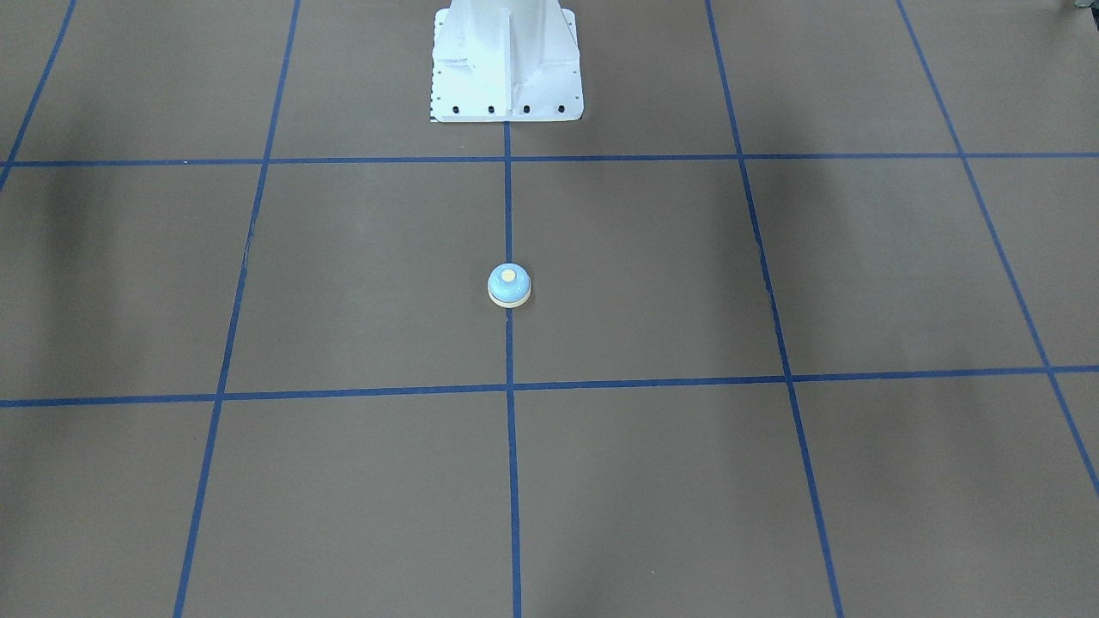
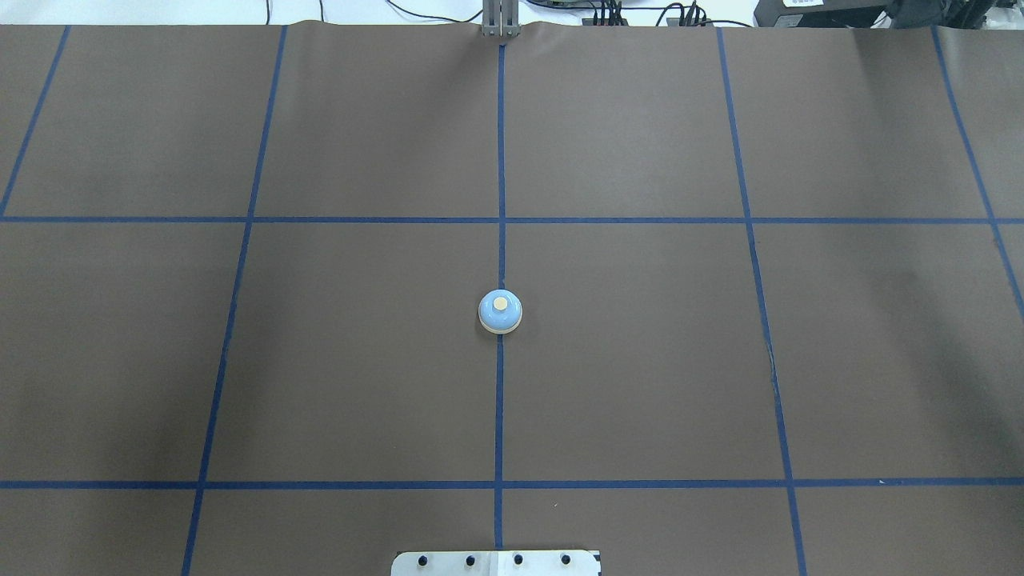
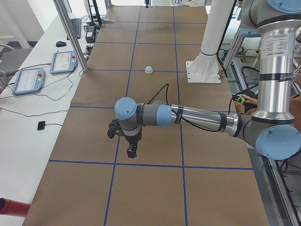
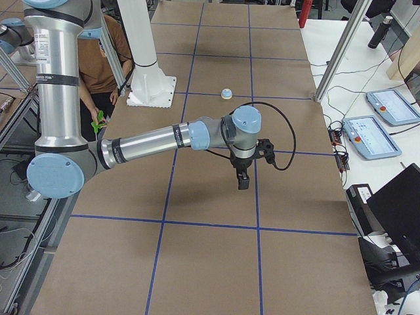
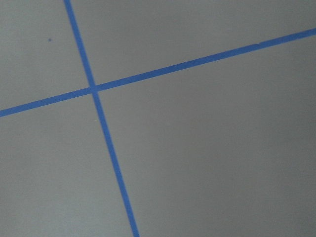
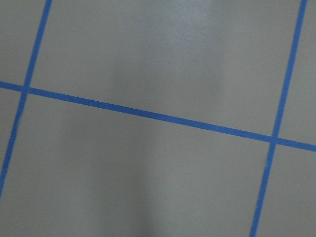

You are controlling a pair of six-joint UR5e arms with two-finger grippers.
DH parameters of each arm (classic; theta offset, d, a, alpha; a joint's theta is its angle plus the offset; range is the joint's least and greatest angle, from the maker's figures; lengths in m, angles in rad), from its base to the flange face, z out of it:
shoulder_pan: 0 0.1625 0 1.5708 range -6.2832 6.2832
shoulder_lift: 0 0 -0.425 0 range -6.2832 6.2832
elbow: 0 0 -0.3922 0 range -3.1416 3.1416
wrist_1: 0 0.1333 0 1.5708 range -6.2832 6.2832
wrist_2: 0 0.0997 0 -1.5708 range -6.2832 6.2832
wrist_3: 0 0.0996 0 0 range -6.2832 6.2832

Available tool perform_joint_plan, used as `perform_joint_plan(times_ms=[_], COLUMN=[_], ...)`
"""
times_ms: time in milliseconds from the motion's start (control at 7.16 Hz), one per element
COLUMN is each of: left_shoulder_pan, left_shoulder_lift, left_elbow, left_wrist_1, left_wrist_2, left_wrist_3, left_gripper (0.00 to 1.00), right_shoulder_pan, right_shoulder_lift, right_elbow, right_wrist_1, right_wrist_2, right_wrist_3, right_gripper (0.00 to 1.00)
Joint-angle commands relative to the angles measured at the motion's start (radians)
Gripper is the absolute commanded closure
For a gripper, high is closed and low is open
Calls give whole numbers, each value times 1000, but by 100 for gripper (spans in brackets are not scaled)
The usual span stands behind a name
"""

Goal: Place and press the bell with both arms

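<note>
**Bell on the centre line, both my arms well off it**

The bell [image 1: 509, 286] stood upright on the counter [image 1: 361, 283], button on top. It was straight out in front of the pedestal [image 1: 506, 60] and apart from it, sitting on the blue tape line [image 1: 508, 197] that ran forward from the pedestal's foot. Nothing touched it.

My left arm [image 3: 188, 117] reached out high over the counter, far to the pedestal's left. My right arm [image 4: 157, 141] did the same far to the pedestal's right. Both pointed their jaws down at the counter, well apart from the bell. Only the two side cameras caught the jaws, so I could not tell how wide either pair stood. Neither pair had the bell, since it sat alone in front of the pedestal. My wrist cameras showed only brown counter and crossing tape.

As I judged it, the bell's spot on the centre line could mean the placing was done, or that nothing had begun; the views could not settle which. No press was under way. If any work was left, one arm would have to travel in toward the pedestal's front and come down on the button.
</note>
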State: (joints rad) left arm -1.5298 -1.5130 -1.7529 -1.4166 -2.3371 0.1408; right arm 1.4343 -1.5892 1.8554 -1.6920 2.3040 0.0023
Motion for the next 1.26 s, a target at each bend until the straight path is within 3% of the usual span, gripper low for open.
perform_joint_plan(times_ms=[0,279,699,978,1118], left_shoulder_pan=[-10,-21,-26,-29,-27], left_shoulder_lift=[10,4,16,22,96], left_elbow=[6,13,16,-78,-126], left_wrist_1=[2,2,-4,-2,-33], left_wrist_2=[4,4,1,24,92], left_wrist_3=[83,190,168,161,161], left_gripper=[1,1,0,0,0], right_shoulder_pan=[60,61,63,63,61], right_shoulder_lift=[-8,-2,-20,-26,-18], right_elbow=[-5,-5,-5,-10,-22], right_wrist_1=[-89,-101,-95,-91,-90], right_wrist_2=[-4,-11,-15,-17,-20], right_wrist_3=[-81,-79,-79,-79,-74], right_gripper=[0,0,0,0,0])
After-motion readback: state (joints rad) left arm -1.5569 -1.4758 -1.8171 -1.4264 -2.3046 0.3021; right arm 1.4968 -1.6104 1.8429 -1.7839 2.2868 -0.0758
